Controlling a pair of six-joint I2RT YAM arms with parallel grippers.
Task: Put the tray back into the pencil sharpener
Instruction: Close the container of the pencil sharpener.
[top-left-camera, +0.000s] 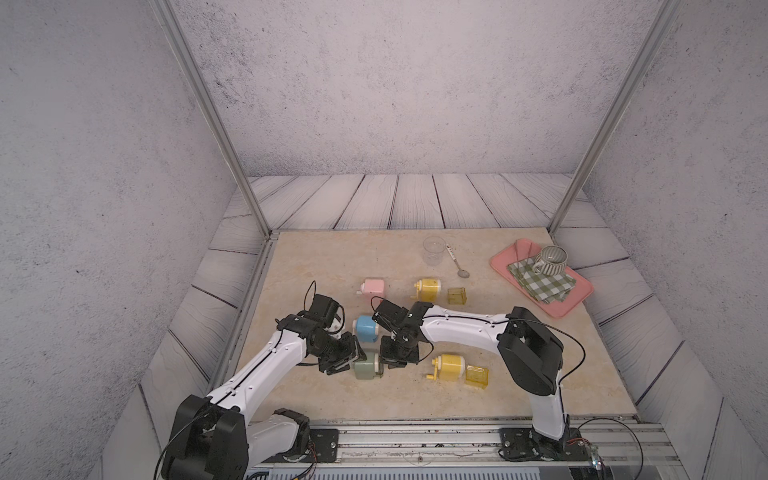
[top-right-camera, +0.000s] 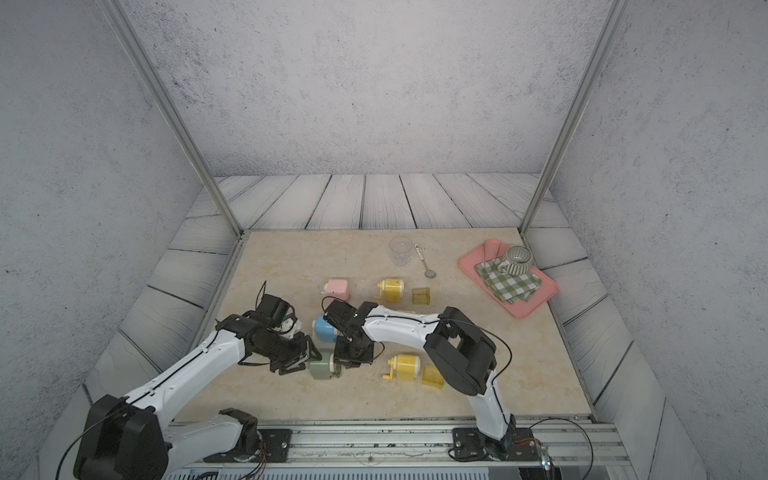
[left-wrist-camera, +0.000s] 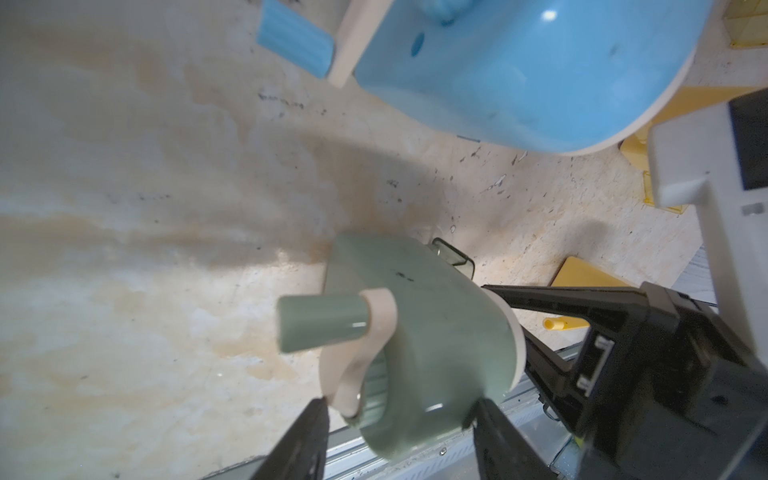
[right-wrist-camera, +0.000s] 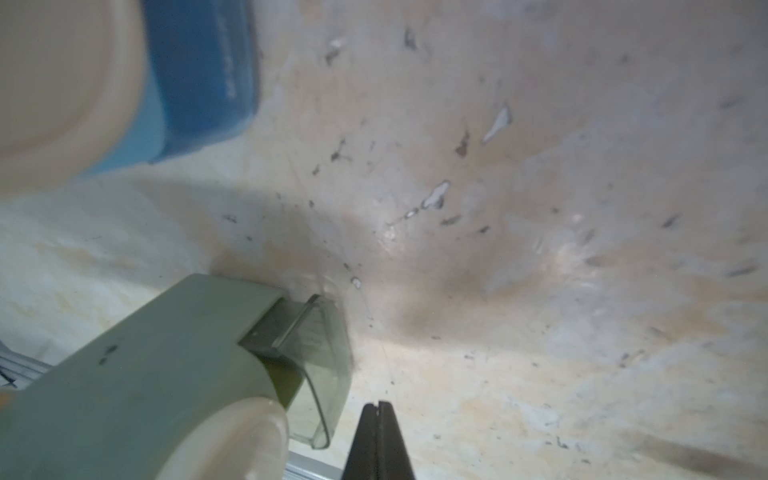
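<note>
Inside a booth of grey speckled walls and pale wood-plank panels, framed by two slanting aluminium posts: a beige, marble-veined slab surface (top-left-camera: 316, 266), scuffed and flecked with dark specks up close, bounded at its near edge by a ribbed metal rail (top-left-camera: 415, 436). Toward the front left of the slab, a matte sage-green plastic pencil sharpener (top-left-camera: 368, 366) with a cream crank arm, pinched across its rounded crank end by the left gripper (left-wrist-camera: 399, 401), one black finger on either side. Protruding from the sharpener's other end, a smoky translucent shavings tray (right-wrist-camera: 324, 374), partly slid into its slot and not yet flush. Just beside the tray's outer face but apart from it, the right gripper (right-wrist-camera: 377, 411), fingers pressed together on nothing. Close behind, a glossy sky-blue sharpener (top-left-camera: 366, 328); farther back, a boxy pink sharpener (top-left-camera: 372, 286) and a yellow drum-shaped sharpener (top-left-camera: 429, 289) next to an amber see-through tray (top-left-camera: 457, 296). Right of the grippers, a second yellow sharpener (top-left-camera: 451, 365) and second amber tray (top-left-camera: 476, 376). Near the far edge, a clear plastic cup (top-left-camera: 434, 251) and metal spoon (top-left-camera: 457, 262); at the far right corner, a salmon-pink platter (top-left-camera: 579, 297) bearing a green checked cloth (top-left-camera: 544, 284) and striped ceramic mug (top-left-camera: 550, 259). Bare slab along the far left and before the rail.
</note>
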